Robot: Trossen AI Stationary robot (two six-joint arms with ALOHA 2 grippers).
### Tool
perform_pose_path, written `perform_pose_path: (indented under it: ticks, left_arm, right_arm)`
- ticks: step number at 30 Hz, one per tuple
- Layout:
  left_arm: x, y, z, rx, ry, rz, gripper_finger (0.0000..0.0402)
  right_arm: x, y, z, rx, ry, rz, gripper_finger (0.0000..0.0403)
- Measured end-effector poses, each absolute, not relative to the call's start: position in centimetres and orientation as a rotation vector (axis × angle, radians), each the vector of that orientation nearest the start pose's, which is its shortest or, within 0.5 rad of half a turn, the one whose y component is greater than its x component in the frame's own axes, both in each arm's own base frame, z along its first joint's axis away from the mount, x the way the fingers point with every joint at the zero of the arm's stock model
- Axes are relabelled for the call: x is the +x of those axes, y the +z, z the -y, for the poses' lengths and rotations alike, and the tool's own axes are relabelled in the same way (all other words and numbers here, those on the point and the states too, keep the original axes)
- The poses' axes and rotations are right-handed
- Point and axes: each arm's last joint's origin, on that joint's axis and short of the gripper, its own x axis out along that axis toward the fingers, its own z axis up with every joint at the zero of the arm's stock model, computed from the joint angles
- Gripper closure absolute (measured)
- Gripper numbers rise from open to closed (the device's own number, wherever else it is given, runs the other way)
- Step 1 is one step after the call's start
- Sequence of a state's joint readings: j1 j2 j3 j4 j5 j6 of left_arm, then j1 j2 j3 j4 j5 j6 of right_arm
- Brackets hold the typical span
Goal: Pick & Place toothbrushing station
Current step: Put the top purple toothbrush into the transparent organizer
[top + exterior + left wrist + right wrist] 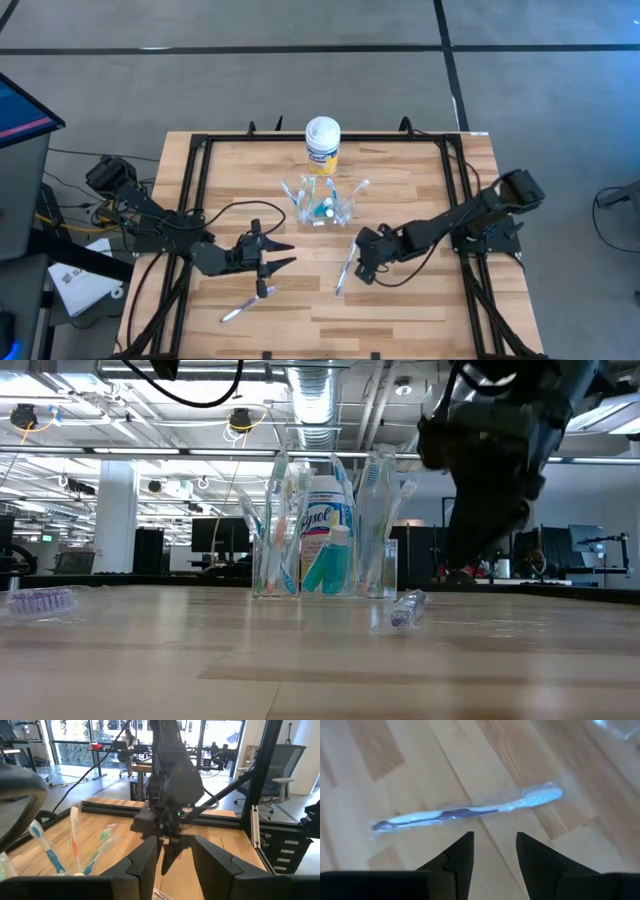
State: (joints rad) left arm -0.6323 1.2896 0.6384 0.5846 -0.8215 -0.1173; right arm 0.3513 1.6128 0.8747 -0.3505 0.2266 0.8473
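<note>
A white-and-blue wrapped toothbrush point(465, 810) lies flat on the wooden table point(400, 300), long axis running 1 to 7 o'clock, under the right gripper point(358, 262), fingers parted, empty. Behind the clear plastic cup point(322, 206), a yellow canister point(322, 146) reads "Lysol". The left gripper point(283, 254) is open.

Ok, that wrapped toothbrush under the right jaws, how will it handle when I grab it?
The toothbrush looks slim and lies flat on the table, so it is probably light and may skid sideways. Its clear wrapper looks glossy, likely slippery. The right gripper, jaws open, hangs just short of the handle.
</note>
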Motion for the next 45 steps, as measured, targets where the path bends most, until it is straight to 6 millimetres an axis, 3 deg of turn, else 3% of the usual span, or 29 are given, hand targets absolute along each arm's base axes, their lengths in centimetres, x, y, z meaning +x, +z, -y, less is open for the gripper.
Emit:
perform_pose_path:
  ticks: [6,23,32,45]
  left_arm:
    - [22.6,25.1,14.0,-0.073,0.192,-0.039,0.0284]
    - [22.6,25.1,14.0,-0.073,0.191,-0.039,0.0284]
    - [22.6,25.1,14.0,-0.073,0.192,-0.039,0.0284]
    - [22.6,25.1,14.0,-0.073,0.192,-0.039,0.0284]
  right_arm:
    - [28.9,14.8,-10.0,0.486,-0.320,-1.008,0.0260]
    - [29.3,15.0,-10.1,0.506,-0.301,-0.967,0.0263]
    - [29.6,16.2,-10.3,0.143,0.029,-0.980,0.0272]
    - [30.0,16.1,-9.7,-0.249,0.211,-0.959,0.0281]
